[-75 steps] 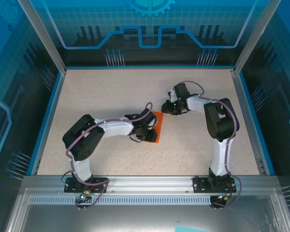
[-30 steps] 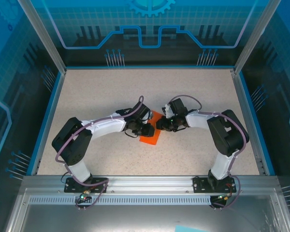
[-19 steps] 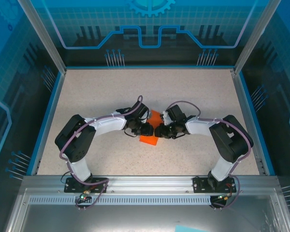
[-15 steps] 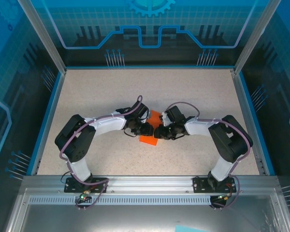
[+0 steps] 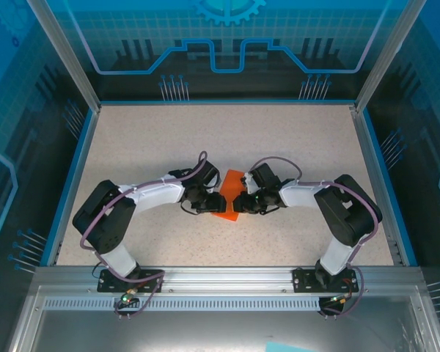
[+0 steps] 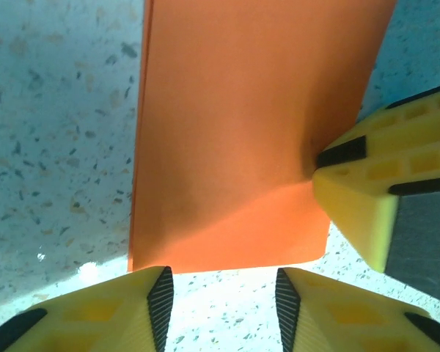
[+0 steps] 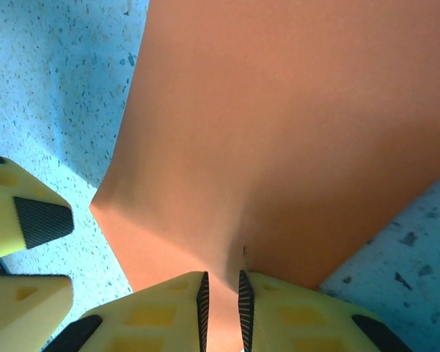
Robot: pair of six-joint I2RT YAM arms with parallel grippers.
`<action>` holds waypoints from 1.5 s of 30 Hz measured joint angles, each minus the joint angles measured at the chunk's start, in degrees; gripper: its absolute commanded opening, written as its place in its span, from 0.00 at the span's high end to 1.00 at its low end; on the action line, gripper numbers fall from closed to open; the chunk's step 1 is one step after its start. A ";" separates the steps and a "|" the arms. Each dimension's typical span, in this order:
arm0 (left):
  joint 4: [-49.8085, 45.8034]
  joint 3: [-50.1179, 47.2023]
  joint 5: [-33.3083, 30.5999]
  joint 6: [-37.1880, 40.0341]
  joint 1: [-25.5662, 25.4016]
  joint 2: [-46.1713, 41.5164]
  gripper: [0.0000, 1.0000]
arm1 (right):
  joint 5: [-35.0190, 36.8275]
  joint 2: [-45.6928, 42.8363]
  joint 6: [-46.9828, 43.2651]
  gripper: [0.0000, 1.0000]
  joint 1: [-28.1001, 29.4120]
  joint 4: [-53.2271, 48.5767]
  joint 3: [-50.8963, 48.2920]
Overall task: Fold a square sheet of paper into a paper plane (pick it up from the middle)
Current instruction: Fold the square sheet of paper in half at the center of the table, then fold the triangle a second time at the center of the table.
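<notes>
Now the paper lies near the middle of the speckled desk [image 5: 169, 139], one edge pinched by the clenched right end effector [image 7: 221, 293], while the left end effector [image 6: 224, 293] stands released, its fingers apart just short of the opposite edge.

White-and-black arms [image 5: 158, 194], purple cables [image 5: 276, 159], yellow gripper fingers [image 6: 95, 315]
</notes>
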 measured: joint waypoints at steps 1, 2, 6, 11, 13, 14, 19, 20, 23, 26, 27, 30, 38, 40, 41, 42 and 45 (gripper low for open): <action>0.00 -0.11 0.00 -0.50 0.02 0.00 0.57 | -0.15 -0.02 0.00 0.78 0.00 0.31 -0.15; 0.07 -0.13 -0.04 -0.87 0.02 0.00 0.56 | -0.24 -0.02 0.00 0.78 0.00 0.46 -0.20; 1.09 -0.66 -0.48 -2.29 0.02 -0.02 0.51 | -0.57 -0.02 0.02 0.78 0.00 1.11 -0.46; 1.79 -2.86 -1.31 -4.17 0.02 -0.52 0.49 | -0.57 -0.02 0.02 0.78 -0.04 1.14 -0.46; 1.99 -3.82 -1.73 -4.98 0.02 -1.11 0.48 | -0.59 -0.04 0.02 0.78 -0.04 1.16 -0.50; 2.27 -4.24 -1.86 -5.40 0.02 -1.33 0.49 | -0.59 -0.07 0.00 0.78 -0.04 1.20 -0.50; 4.98 -5.35 -1.95 -7.02 0.02 -1.40 0.53 | -0.74 -0.07 0.00 0.78 -0.04 1.33 -0.55; 5.53 -5.49 -1.97 -7.17 0.02 -1.40 0.55 | -0.74 -0.07 0.02 0.78 -0.07 1.33 -0.55; 6.51 -5.51 -1.97 -7.65 0.02 -1.40 0.60 | -0.76 -0.07 0.00 0.78 -0.07 1.36 -0.55; 6.82 -5.51 -1.99 -8.11 0.07 -1.40 0.62 | -0.79 -0.07 0.00 0.78 -0.04 1.36 -0.57; 6.86 -5.51 -1.97 -8.09 0.07 -1.40 0.63 | -0.76 -0.07 0.00 0.78 -0.07 1.38 -0.57; 6.75 -5.49 -1.99 -8.07 0.07 -1.40 0.63 | -0.79 -0.07 0.00 0.78 -0.07 1.55 -0.68; 4.90 -5.07 -2.93 -7.82 0.28 -1.44 0.67 | -0.94 -0.17 0.00 0.78 -0.17 1.95 -0.94; 4.66 -4.83 -2.99 -7.82 0.37 -1.49 0.68 | -0.96 -0.17 -0.02 0.78 -0.17 1.97 -0.94; 4.66 -4.68 -2.99 -7.82 0.39 -1.49 0.68 | -0.96 -0.17 0.00 0.78 -0.17 1.97 -0.94; 4.66 -4.48 -2.99 -7.82 0.39 -1.49 0.68 | -0.96 -0.17 0.00 0.78 -0.17 1.97 -0.94; 4.70 -3.93 -2.99 -7.76 0.50 -1.49 0.68 | -0.96 -0.17 0.00 0.78 -0.17 1.97 -0.94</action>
